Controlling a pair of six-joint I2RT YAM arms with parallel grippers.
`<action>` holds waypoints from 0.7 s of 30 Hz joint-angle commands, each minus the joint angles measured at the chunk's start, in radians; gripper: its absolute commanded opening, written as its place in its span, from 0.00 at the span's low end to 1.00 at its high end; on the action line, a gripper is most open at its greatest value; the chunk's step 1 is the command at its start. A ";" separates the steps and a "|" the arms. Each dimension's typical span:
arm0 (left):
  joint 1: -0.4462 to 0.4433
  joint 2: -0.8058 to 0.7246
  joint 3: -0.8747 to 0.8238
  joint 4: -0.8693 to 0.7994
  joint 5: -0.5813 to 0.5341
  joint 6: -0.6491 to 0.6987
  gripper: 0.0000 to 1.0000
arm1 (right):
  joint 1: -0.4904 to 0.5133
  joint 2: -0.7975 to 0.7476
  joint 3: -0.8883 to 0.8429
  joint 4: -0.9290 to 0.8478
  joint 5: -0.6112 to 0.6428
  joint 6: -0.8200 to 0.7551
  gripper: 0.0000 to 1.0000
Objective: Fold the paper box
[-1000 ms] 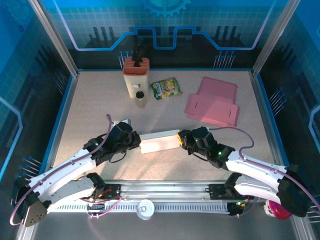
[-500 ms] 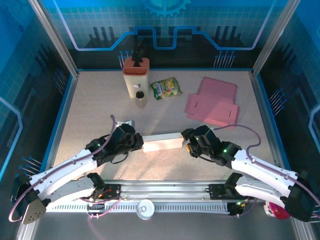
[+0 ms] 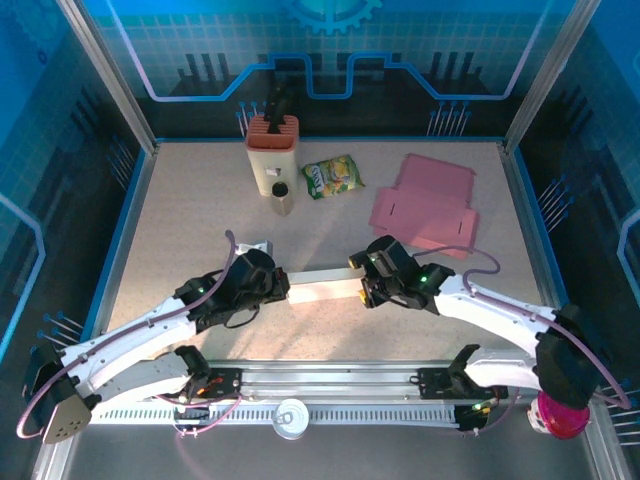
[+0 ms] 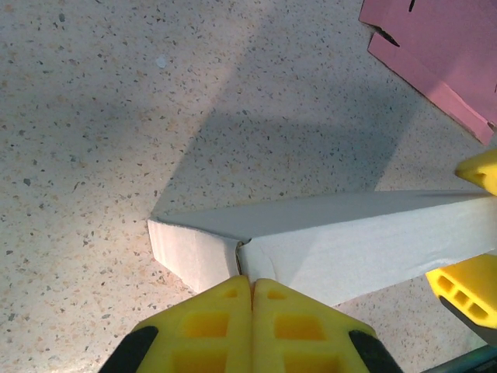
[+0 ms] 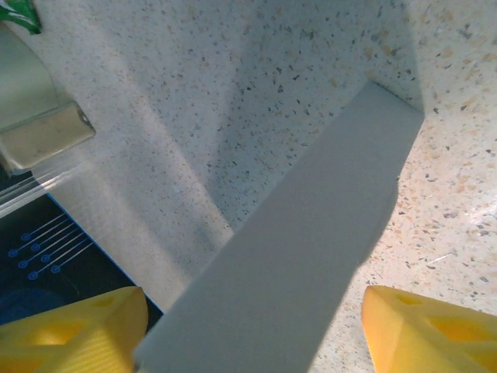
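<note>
1. Having opened wide over the past second, the right gripper [image 3: 362, 283] is now closing, its jaws still apart on either side of the right end of the white paper box [image 3: 322, 285], its arm having swung in from the lower right.
2. Sliding slightly rightward over the same second, the box is lying as a long, narrow folded block near the middle of the speckled table [image 3: 190, 230], between the two grippers.
3. Seen from the right wrist, the box [image 5: 295, 256] is running diagonally between the two yellow fingers [image 5: 70, 330], neither of them pressing on it.
4. At the box's left end, the left gripper [image 3: 283, 287] is holding on with its jaws squeezed together.
5. Seen from the left wrist, that gripper [image 4: 252, 294] is pinching a thin edge where the box [image 4: 334, 237] shows a seam, while the right gripper [image 4: 474, 225] is bracketing the far end.
6. Beyond the box, a flat pink cardboard sheet [image 3: 425, 205] is lying well apart at the far right of the table; its corner [image 4: 443, 54] is showing in the left wrist view.
7. Farther back, a green-and-yellow snack bag [image 3: 333, 177] is sitting near a beige holder with an orange top [image 3: 272, 150], with a small dark-capped jar [image 3: 281, 198] just in front of the holder.
</note>
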 commanded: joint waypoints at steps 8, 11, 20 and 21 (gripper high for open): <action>-0.035 -0.025 0.005 -0.091 -0.053 0.036 0.15 | 0.028 0.009 -0.053 0.137 -0.039 -0.120 0.47; -0.054 -0.063 0.024 -0.112 -0.085 0.031 0.33 | 0.053 -0.013 -0.096 0.213 0.008 -0.163 0.38; -0.070 -0.184 0.098 -0.210 -0.142 0.025 0.49 | 0.100 0.190 -0.148 0.657 0.025 -0.247 0.30; -0.070 -0.192 0.100 -0.220 -0.154 0.026 0.49 | 0.110 0.226 -0.136 0.683 0.023 -0.246 0.32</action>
